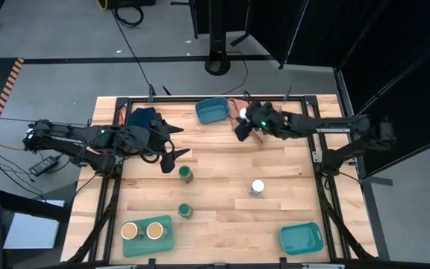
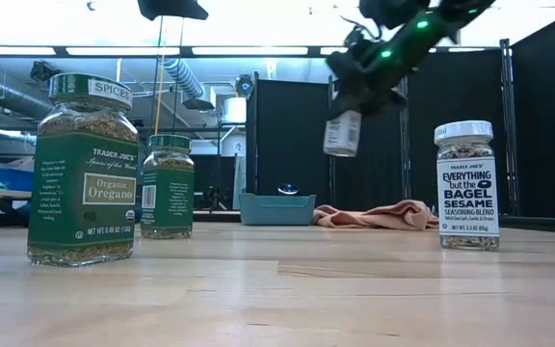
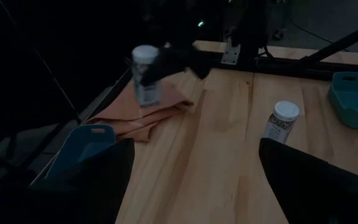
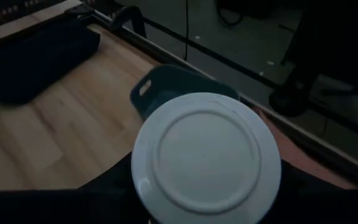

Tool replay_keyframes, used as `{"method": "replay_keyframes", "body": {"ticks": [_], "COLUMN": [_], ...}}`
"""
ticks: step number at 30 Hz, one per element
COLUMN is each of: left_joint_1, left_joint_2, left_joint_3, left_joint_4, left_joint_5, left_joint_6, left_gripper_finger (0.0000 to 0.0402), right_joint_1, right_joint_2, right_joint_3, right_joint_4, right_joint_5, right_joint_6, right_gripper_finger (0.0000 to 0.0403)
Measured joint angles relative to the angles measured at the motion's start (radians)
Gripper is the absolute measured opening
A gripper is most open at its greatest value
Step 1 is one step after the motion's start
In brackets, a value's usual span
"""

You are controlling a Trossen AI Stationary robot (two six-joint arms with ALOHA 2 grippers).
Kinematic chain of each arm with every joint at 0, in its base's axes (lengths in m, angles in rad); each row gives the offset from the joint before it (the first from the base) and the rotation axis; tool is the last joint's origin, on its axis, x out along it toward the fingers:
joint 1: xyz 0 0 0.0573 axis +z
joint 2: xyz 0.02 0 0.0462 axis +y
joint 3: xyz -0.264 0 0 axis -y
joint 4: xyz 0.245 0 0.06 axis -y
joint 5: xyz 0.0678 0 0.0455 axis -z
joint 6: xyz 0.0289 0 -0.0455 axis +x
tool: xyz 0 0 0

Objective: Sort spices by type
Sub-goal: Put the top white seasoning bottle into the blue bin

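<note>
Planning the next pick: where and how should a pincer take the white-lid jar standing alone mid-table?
Probably grip the white-lid jar from straight above, fingers closing across the glass body just under the lid. It stands upright with open wood all around, so any closing direction works. The right pincer already carries the other white-lid jar.

White-lidded jar (image 2: 342,132) aloft in right hand (image 2: 355,82)

Both arms are dark, basically matte black, chunky jointed segments all the way down. The right arm (image 1: 327,125) has a small green light glowing near its wrist, and the left arm (image 1: 80,138) shows a green dot too. Fingers (image 3: 303,180) look like flat black wedges, tapering to blunt points.
</note>
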Motion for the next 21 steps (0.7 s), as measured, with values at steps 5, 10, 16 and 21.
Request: {"method": "replay_keyframes", "body": {"ticks": [5, 10, 16, 21], "left_joint_1": [0.0, 0.0, 0.0, 0.0], "left_joint_2": [-0.045, -0.104, -0.148, -0.157], "left_joint_3": [0.001, 0.001, 0.001, 0.001], "left_joint_4": [0.0, -0.028, -0.055, -0.08], "left_joint_5": [-0.008, -0.045, -0.046, -0.046], "left_joint_6": [-0.009, -0.019, -0.026, -0.026], "left_gripper_finger": [0.0351, 0.0351, 0.0351, 0.0351], "right_joint_1": [-0.056, -0.092, -0.125, -0.146], "right_joint_2": [0.157, 0.302, 0.422, 0.496], "right_joint_3": [0.141, 0.258, 0.352, 0.416], "right_joint_4": [0.0, 0.024, 0.08, 0.09], "right_joint_5": [-0.074, -0.151, -0.202, -0.226], "right_joint_6": [-0.053, -0.1, -0.104, -0.103], "right_gripper_finger": [0.02, 0.02, 0.02, 0.02]}}
